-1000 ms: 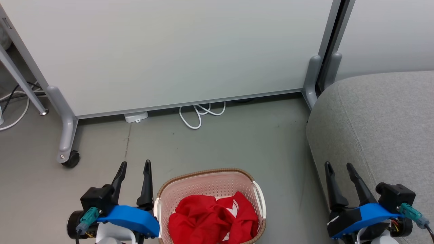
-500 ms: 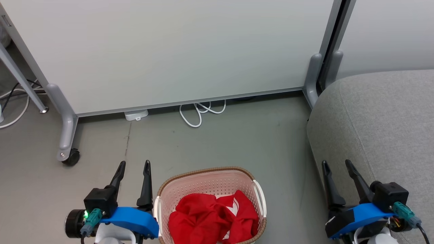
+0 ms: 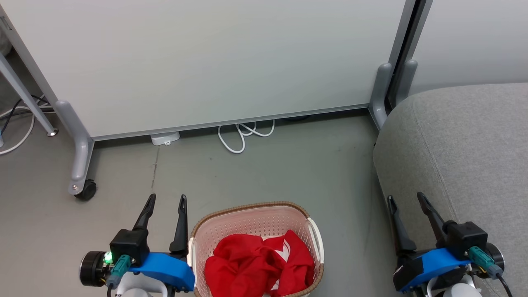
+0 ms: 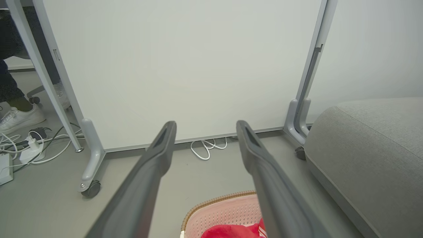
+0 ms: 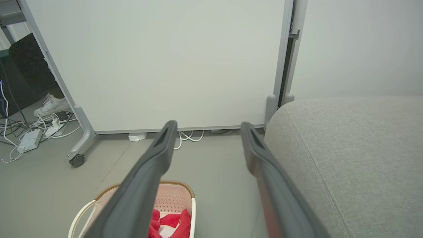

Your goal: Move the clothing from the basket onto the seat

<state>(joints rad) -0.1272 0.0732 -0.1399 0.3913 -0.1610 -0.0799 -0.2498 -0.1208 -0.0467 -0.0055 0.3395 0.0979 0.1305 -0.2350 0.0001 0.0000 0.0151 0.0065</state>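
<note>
Red clothing (image 3: 258, 268) with white marks lies bunched in the cream perforated basket (image 3: 251, 216) on the floor at the bottom middle of the head view. The basket rim (image 4: 218, 200) and clothing (image 4: 234, 231) also peek in at the bottom of the left wrist view, and the basket (image 5: 180, 198) at the lower left of the right wrist view. The grey seat (image 3: 466, 152) fills the right side. My left gripper (image 3: 166, 199) stands open just left of the basket, holding nothing. My right gripper (image 3: 405, 197) stands open beside the seat's front edge, holding nothing.
A white partition panel (image 3: 206, 62) on grey wheeled feet (image 3: 84, 189) stands behind the basket. White cable loops (image 3: 243, 138) lie under it. Cables and a power adapter (image 4: 29, 145) lie at the far left, near a person's white shoe (image 4: 19, 115). Grey floor (image 3: 268, 173) lies between basket and panel.
The head view has shifted slightly. Both grippers sit at about the same height in it, the left one nudged right toward the basket; both stay open. Clothing and basket are unmoved.
</note>
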